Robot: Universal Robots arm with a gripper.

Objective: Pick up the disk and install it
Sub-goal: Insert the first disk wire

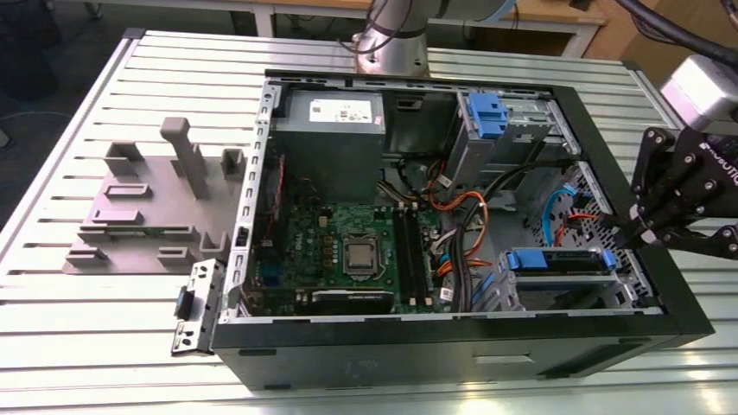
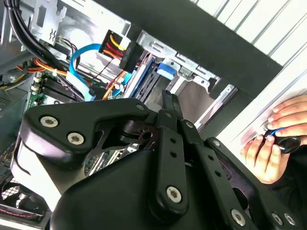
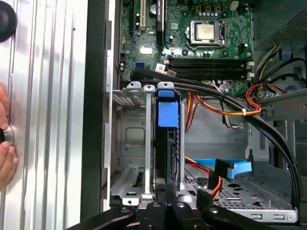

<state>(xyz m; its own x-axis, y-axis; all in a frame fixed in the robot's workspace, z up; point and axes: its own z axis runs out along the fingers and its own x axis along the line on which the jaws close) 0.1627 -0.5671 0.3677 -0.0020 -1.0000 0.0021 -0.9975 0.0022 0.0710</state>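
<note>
The disk [image 1: 556, 259] already sits in the cage [image 1: 624, 294] at the exterior view's lower right, blue tab [image 3: 168, 114] showing. The pincer [image 3: 167, 194], narrow with fingers nearly together, hovers just beside its end; full seating looks likely, unconfirmed.

disk [image 1: 557, 264] | you'll find it at the lower right of the exterior view, inside the case's [image 1: 461, 350] drive cage [image 1: 631, 292] | dark body, blue rail end showing | on edge in its slot in the first wrist view [image 3: 168, 114]
</note>
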